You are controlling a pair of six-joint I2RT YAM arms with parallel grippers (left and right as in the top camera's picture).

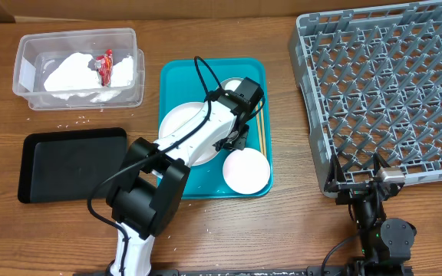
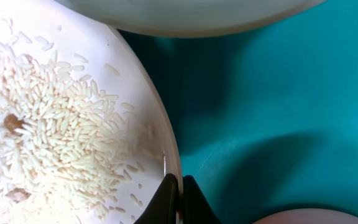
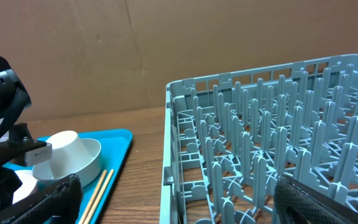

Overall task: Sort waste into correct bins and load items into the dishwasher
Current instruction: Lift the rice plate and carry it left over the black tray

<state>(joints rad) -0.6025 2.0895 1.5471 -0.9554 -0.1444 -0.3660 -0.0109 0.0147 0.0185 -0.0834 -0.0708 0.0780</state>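
Note:
My left gripper [image 2: 180, 194] is shut on the rim of the large white plate [image 2: 73, 74], which holds loose rice [image 2: 48, 130]. The plate [image 1: 181, 126] lies in the teal tray [image 1: 173, 77], and the left gripper [image 1: 235, 139] is over its right edge. The pinkish plate [image 1: 245, 172], the bowl [image 1: 233, 83] and the chopsticks [image 1: 262, 130] are also in the tray. The clear tub [image 1: 29, 54] holds the napkin [image 1: 71, 75] and the red packet [image 1: 104, 66]. The black tray [image 1: 71, 162] has nothing visible in it. My right gripper [image 3: 185, 208] is open and empty at the near left corner of the grey rack [image 3: 260, 124].
The rack [image 1: 382, 84] fills the right of the table. In the right wrist view the bowl [image 3: 73, 158] and chopsticks [image 3: 98, 190] sit at the teal tray's [image 3: 117, 140] edge.

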